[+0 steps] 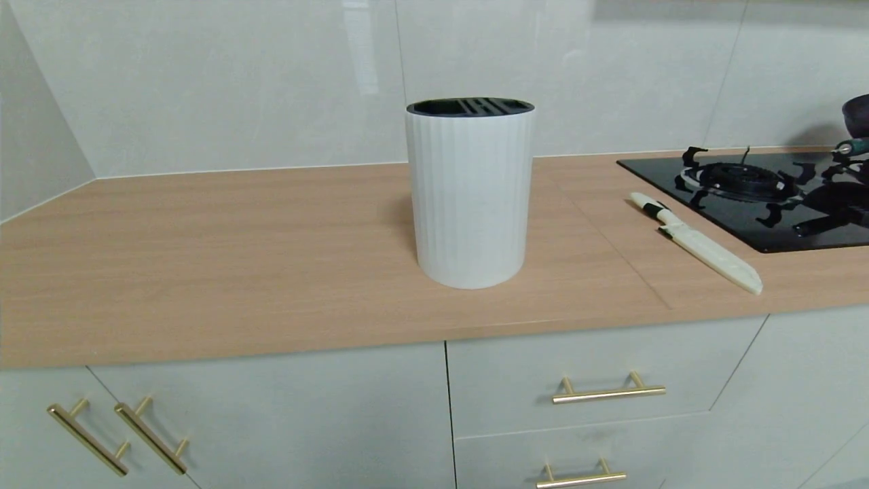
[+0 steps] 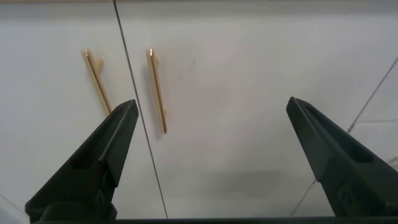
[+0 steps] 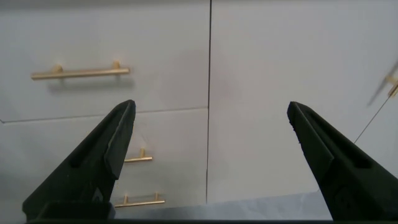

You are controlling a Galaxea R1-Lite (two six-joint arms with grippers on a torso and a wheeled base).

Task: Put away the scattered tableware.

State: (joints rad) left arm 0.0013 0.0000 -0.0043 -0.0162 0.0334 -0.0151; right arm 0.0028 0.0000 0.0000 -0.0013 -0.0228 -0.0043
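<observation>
My left tool point(image 2: 211, 103) is spread wide with nothing between its fingers, and it faces the cabinet doors point(image 2: 249, 93) and their brass handles point(image 2: 157, 90). My right tool point(image 3: 210, 104) gapes just as wide and grips nothing (drawer fronts point(image 3: 124, 37) lie beyond it). On the surface point(image 1: 204, 272), the white knife point(image 1: 692, 241) lies flat near the front edge toward the right end, just beside the hob point(image 1: 767, 204). The ribbed white holder point(image 1: 470, 197) stands upright mid-surface, well apart from the knife.

left gripper point(image 2: 211, 102): fingers point(image 2: 102, 152) black; wedge-shaped; tapering | right gripper point(image 3: 210, 104): same black wedges
</observation>
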